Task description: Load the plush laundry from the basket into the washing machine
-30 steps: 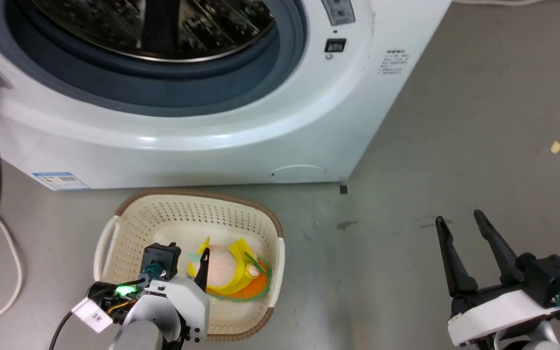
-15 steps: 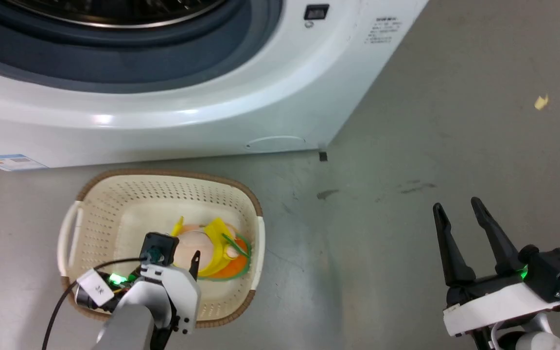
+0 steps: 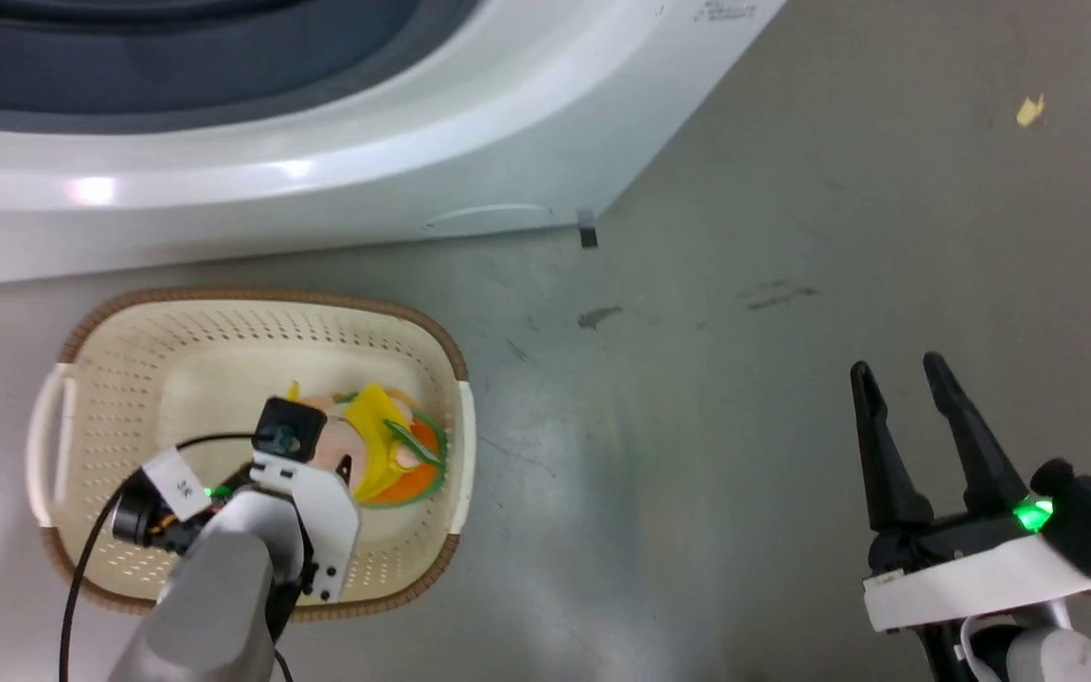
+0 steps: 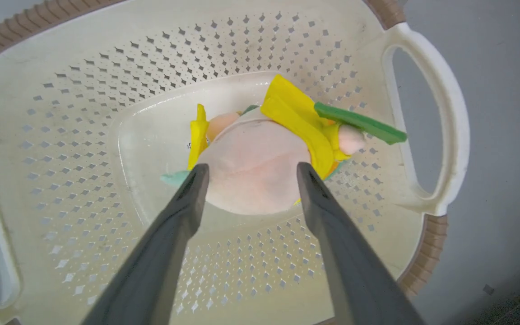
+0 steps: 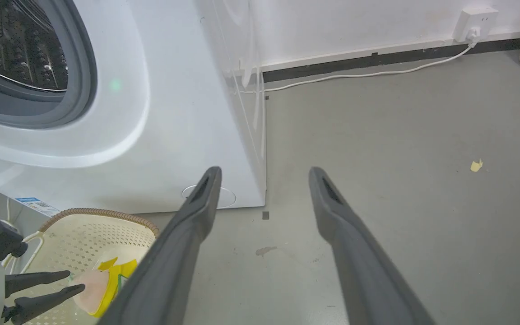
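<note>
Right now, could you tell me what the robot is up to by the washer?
The left gripper is down inside the basket, its open fingers set either side of the plush laundry, at its pale pink head; it has not closed on it yet. The toy lies on the basket's bottom. The right gripper hangs open over the floor, holding nothing. The washing machine stands just behind the basket.

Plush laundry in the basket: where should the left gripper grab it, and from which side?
Take the plush laundry by its round pink head, coming down from above. The head is the bulkiest, topmost part; the yellow and green pieces are thin flaps, and the basket walls likely block any side approach. The open left gripper straddles the head.
</note>
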Controlling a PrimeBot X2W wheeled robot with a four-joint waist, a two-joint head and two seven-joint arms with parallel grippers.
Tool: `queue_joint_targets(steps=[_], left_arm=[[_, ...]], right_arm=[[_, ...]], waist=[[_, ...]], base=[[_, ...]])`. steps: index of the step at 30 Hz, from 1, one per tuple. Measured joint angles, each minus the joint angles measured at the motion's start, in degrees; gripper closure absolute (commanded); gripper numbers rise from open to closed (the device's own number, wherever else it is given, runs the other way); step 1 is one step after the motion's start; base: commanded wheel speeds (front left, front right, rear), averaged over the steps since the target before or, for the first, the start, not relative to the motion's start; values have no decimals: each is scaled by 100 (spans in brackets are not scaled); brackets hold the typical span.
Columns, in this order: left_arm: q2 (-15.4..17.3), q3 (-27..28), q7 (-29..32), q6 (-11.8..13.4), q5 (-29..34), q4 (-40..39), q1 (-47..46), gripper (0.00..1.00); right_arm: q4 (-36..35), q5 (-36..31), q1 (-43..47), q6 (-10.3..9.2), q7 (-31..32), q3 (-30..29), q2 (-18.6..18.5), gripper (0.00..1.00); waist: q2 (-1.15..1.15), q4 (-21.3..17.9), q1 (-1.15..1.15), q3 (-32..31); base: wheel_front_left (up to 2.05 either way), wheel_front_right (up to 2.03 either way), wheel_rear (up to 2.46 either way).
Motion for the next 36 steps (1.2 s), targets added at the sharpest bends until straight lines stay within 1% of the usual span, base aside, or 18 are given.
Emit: queue_joint_targets(steps=[9,16,17,18,22,26,31,36], left_arm=[[110,-411,256,-68,92,534,-514,0],[256,-682,360,-11,143,977,-972,0],[258,-708,390,-11,141,1037,-1020,52],[263,-732,411,-11,130,1093,-1068,100],[254,-813,413,-10,47,1332,-1157,100],[236,-826,381,20,-87,1591,-1159,100],[120,-820,162,109,-327,1900,-1133,100],[-60,-775,-308,124,-636,2205,-951,100]], right_arm=[[-42,268,-118,0,-116,110,0,0],[-58,477,-231,0,-202,179,0,0],[-58,500,-232,0,-208,188,0,0],[-57,509,-232,0,-235,192,0,0],[-41,555,-285,0,-270,210,0,0],[23,594,-350,0,-322,215,0,0],[132,528,-347,0,-379,166,0,0],[299,352,-282,0,-446,53,0,0]], waist=[[0,-191,0,499],[0,-364,0,926],[0,-383,0,973],[0,-400,0,1018],[0,-438,0,1124],[0,-440,0,1038],[0,-368,0,768],[0,-260,0,309]], base=[[0,0,0],[0,0,0],[0,0,0],[0,0,0],[0,0,0],[0,0,0],[0,0,0],[0,0,0]])
